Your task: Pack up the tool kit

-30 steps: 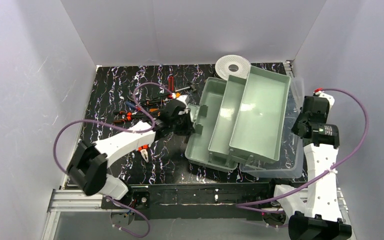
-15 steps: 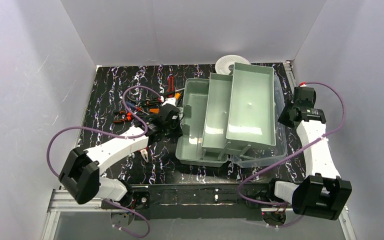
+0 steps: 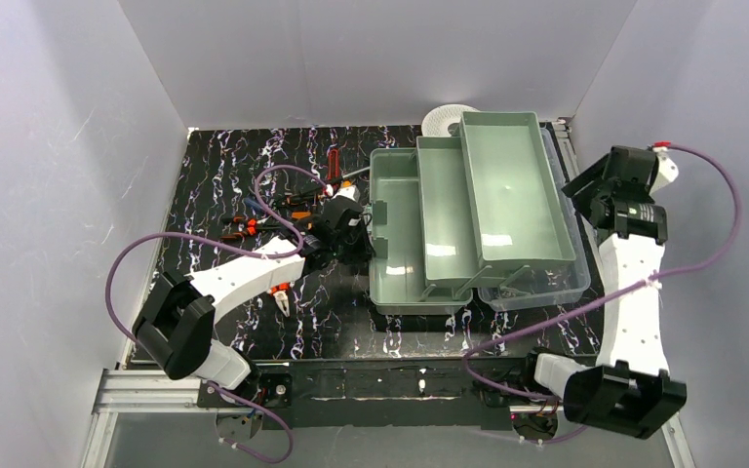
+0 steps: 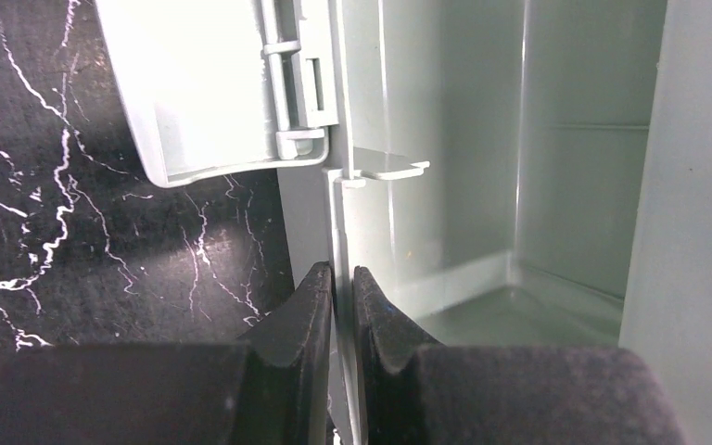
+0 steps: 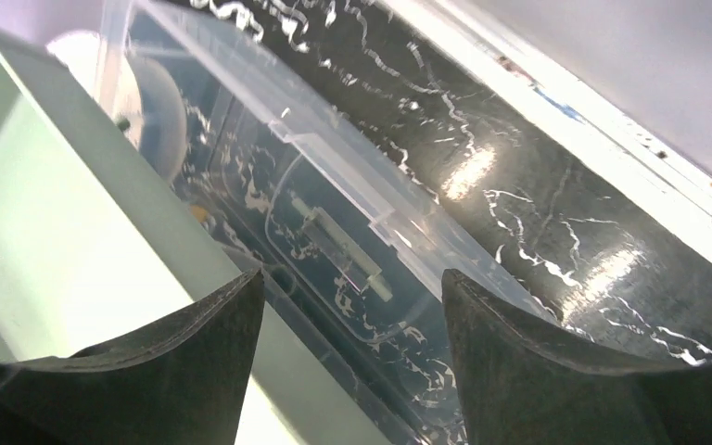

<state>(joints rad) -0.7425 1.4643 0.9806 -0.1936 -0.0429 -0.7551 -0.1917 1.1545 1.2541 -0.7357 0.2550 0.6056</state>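
Top external view hides much: the white spool [image 3: 446,117] shows only a little from behind the green box [image 3: 400,244], which stands open on the table [image 3: 215,166]. Left of the box, the small tools [image 3: 283,210] are half covered by the left arm and its cable, so I cannot tell them apart. The left end effector [image 4: 341,278] pinches the box's left wall, one finger on each side. The right end effector [image 5: 352,278] is spread at the box's right side, above the clear lid [image 5: 352,213].
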